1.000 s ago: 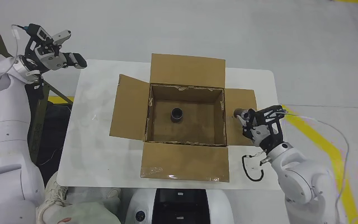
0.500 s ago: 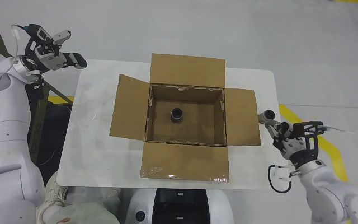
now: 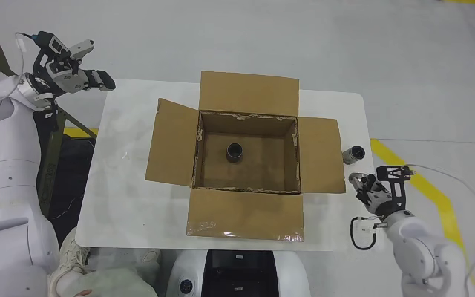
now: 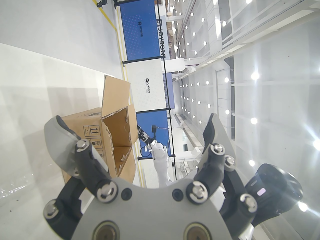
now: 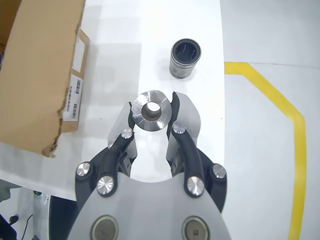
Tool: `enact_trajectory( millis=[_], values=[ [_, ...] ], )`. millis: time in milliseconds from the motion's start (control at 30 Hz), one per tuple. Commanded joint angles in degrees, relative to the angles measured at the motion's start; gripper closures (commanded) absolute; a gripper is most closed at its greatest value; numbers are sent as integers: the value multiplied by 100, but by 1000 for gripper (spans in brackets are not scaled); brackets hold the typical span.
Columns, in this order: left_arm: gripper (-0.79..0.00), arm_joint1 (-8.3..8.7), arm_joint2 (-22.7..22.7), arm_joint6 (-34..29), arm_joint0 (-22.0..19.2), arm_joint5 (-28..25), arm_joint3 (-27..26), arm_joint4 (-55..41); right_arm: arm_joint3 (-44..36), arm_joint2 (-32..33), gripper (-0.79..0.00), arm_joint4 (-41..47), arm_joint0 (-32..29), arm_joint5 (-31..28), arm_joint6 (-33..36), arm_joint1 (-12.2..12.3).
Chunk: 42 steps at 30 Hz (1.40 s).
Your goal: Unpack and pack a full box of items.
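Clamping a silver metal sleeve, the right pincer is down at table level by the surface's right edge just beside a standing bearing, so unpacking looks under way: set it down, then fetch the cylinder from the open box.
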Motion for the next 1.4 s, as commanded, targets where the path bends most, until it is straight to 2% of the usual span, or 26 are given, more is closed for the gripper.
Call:
enact_trajectory(
  millis=[0, 433, 900, 933, 1000, 1033, 1367],
  values=[
    [-785, 0, 0, 0, 0, 0, 0, 0, 163, -99, 0, -53, 141, 64, 66, 3],
    [-785, 0, 0, 0, 0, 0, 0, 0, 1257, -574, 0, -292, 1065, 376, 326, 19],
    [-785, 0, 0, 0, 0, 0, 0, 0, 1906, -912, 0, -498, 1557, 696, 321, 13],
    [-785, 0, 0, 0, 0, 0, 0, 0, 1925, -921, -43, -509, 1573, 708, 333, 14],
    [-785, 0, 0, 0, 0, 0, 0, 0, 1954, -935, -182, -511, 1601, 719, 358, 17],
    [-785, 0, 0, 0, 0, 0, 0, 0, 1968, -940, -219, -519, 1612, 726, 369, 18],
    [-785, 0, 0, 0, 0, 0, 0, 0, 1971, -937, -376, -485, 1632, 704, 410, 37]
  ],
)
